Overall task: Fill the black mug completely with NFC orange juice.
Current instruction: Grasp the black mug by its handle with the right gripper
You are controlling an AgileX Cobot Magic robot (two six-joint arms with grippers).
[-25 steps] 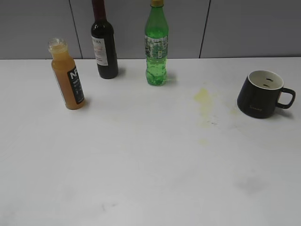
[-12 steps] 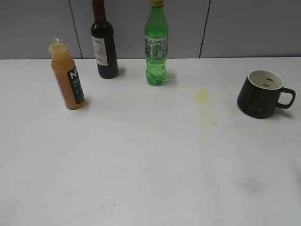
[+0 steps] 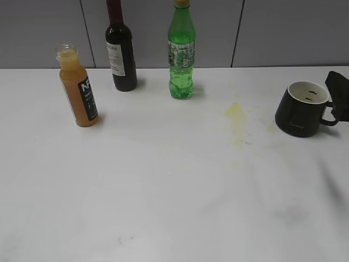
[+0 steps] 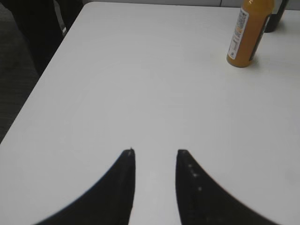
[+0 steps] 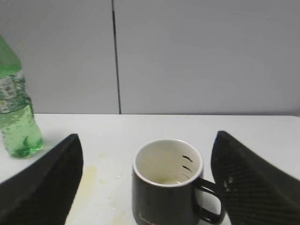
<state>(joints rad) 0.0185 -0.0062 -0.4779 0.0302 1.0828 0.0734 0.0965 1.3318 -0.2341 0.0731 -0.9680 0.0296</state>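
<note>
Two black robot grippers work this white tabletop (image 3: 174,207). The left gripper (image 4: 154,154) hovers over bare table with its curved black fingers partly apart, holding nothing; the orange juice bottle lies well ahead of it, up and to its right. The right gripper (image 5: 145,178) has its fingers spread wide, short of the mug on its handle side, which suggests it is lining up to steady or grasp the mug.

Taking the green soda bottle as the landmark, from left to right: far to its left and nearer the camera stands one small clear bottle of cloudy NFC orange juice (image 3: 78,90) with a black-and-white label, uncapped and upright, probably ready to be lifted and poured. Just left of the green bottle, near the grey back wall, stands one dark wine bottle (image 3: 120,52). Then comes the one green plastic soda bottle (image 3: 181,54) itself. To its right and nearer the camera is a pale yellow stain (image 3: 235,112) on the table. Well to the right sits the one squat matte-black mug (image 3: 301,109) with a cream inside, handle pointing right. It holds little or no juice, so filling looks not yet begun.
</note>
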